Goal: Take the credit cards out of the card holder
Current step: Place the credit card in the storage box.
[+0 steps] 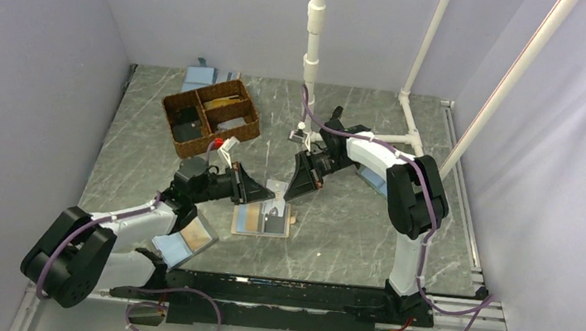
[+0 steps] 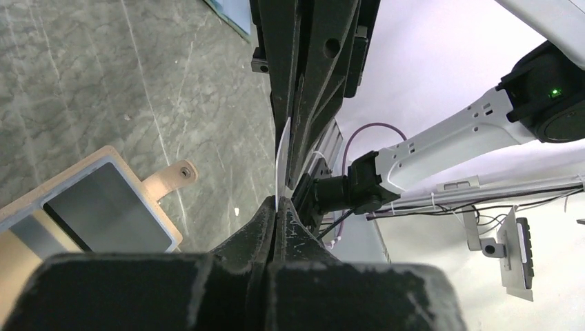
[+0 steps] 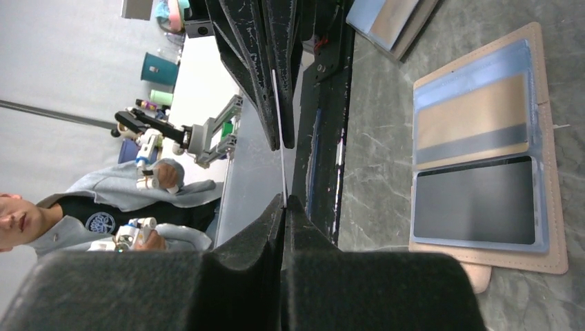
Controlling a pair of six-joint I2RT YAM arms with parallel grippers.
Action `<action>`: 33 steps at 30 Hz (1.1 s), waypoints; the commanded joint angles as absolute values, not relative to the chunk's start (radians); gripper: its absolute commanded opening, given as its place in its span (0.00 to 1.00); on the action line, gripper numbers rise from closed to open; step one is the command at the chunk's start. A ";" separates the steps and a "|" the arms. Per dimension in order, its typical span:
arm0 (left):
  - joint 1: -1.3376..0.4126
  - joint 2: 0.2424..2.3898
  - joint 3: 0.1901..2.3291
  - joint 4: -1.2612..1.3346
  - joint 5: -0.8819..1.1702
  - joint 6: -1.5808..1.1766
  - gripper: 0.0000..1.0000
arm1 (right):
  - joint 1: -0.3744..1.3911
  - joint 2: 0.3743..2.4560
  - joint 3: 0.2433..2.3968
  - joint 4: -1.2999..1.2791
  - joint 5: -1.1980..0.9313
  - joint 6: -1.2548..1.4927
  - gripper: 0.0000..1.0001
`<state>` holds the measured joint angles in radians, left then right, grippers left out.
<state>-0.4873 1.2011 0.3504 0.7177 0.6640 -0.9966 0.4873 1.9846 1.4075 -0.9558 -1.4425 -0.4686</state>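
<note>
Card holder point(image 1: 250, 223) lies open and flat on the table point(image 1: 348, 238), in front of and between the two arms. No cards show in it, just a tan pocket point(image 3: 476, 114) and, beside it, a dark window point(image 3: 476, 200).

- A white card point(image 2: 281, 155) is out of the holder and hangs in the air just above its far edge. It is held roughly flat, long axis running front to back.
- Left gripper point(image 2: 276, 207) is clamped on the card's left edge.
- Right gripper point(image 3: 284, 201) is clamped on its right edge, fingertips nearly meeting the left's.

Both grip the same card, so this reads as a handover. Judgement: one side must let go before the card can travel. The holder sits below both grippers, about as close to either.
</note>
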 commanded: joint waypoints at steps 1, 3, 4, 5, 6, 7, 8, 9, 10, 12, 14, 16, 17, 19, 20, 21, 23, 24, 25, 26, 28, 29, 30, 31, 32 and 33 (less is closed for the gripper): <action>-0.489 1.187 0.375 0.751 0.680 -0.983 0.00 | 0.493 1.971 1.444 -0.965 -1.472 -0.516 0.05; -0.486 1.141 0.374 0.691 0.664 -0.959 0.00 | 0.494 1.969 1.448 -0.972 -1.461 -0.521 0.19; -0.479 1.112 0.375 0.655 0.663 -0.942 0.00 | 0.494 1.967 1.451 -0.980 -1.455 -0.528 0.26; -0.470 1.081 0.377 0.604 0.663 -0.925 0.00 | 0.494 1.966 1.457 -0.993 -1.446 -0.541 0.33; -0.460 1.043 0.383 0.550 0.659 -0.898 0.00 | 0.494 1.963 1.463 -1.007 -1.434 -0.553 0.39; -0.445 1.007 0.390 0.476 0.648 -0.875 0.00 | 0.494 1.959 1.466 -1.013 -1.420 -0.560 0.43; -0.432 0.965 0.402 0.400 0.633 -0.854 0.00 | 0.493 1.954 1.465 -1.012 -1.407 -0.563 0.45; -0.414 0.925 0.413 0.328 0.618 -0.831 0.00 | 0.493 1.947 1.462 -1.004 -1.388 -0.554 0.46; -0.395 0.887 0.425 0.255 0.608 -0.809 0.00 | 0.494 1.939 1.456 -0.986 -1.373 -0.540 0.47; -0.350 0.827 0.456 0.135 0.599 -0.769 0.00 | 0.494 1.916 1.437 -0.937 -1.343 -0.503 0.48; -0.309 0.791 0.498 0.026 0.590 -0.725 0.00 | 0.494 1.888 1.412 -0.875 -1.317 -0.462 0.48; -0.270 0.783 0.549 -0.087 0.584 -0.682 0.00 | 0.494 1.857 1.395 -0.833 -1.296 -0.437 0.48; -0.255 0.788 0.576 -0.121 0.583 -0.662 0.00 | 0.494 1.848 1.391 -0.827 -1.288 -0.434 0.48; -0.224 0.814 0.623 -0.167 0.595 -0.626 0.00 | 0.494 1.833 1.388 -0.824 -1.273 -0.437 0.48; -0.208 0.828 0.644 -0.183 0.602 -0.612 0.00 | 0.494 1.825 1.388 -0.824 -1.265 -0.443 0.48; -0.192 0.843 0.663 -0.194 0.609 -0.598 0.00 | 0.494 1.816 1.387 -0.824 -1.259 -0.449 0.48; -0.156 0.875 0.696 -0.210 0.627 -0.580 0.00 | 0.494 1.797 1.384 -0.823 -1.242 -0.459 0.47; -0.139 0.892 0.715 -0.213 0.639 -0.573 0.00 | 0.494 1.788 1.383 -0.823 -1.232 -0.465 0.47; -0.121 0.906 0.727 -0.213 0.649 -0.571 0.00 | 0.494 1.776 1.382 -0.824 -1.219 -0.475 0.47; -0.102 0.921 0.738 -0.211 0.657 -0.570 0.00 | 0.494 1.764 1.380 -0.824 -1.209 -0.481 0.47; -0.067 0.947 0.759 -0.203 0.676 -0.571 0.00 | 0.494 1.740 1.376 -0.821 -1.189 -0.494 0.47; -0.052 0.959 0.771 -0.203 0.682 -0.571 0.00 | 0.494 1.729 1.373 -0.818 -1.177 -0.501 0.48; -0.036 0.971 0.782 -0.202 0.689 -0.570 0.00 | 0.494 1.715 1.371 -0.817 -1.166 -0.506 0.48; -0.020 0.982 0.792 -0.202 0.693 -0.569 0.00 | 0.493 1.703 1.367 -0.812 -1.155 -0.508 0.48; -0.006 0.991 0.801 -0.202 0.697 -0.569 0.00 | 0.493 1.691 1.364 -0.807 -1.146 -0.510 0.48; 0.018 1.000 0.807 -0.198 0.704 -0.569 0.00 | 0.492 1.680 1.363 -0.806 -1.138 -0.512 0.48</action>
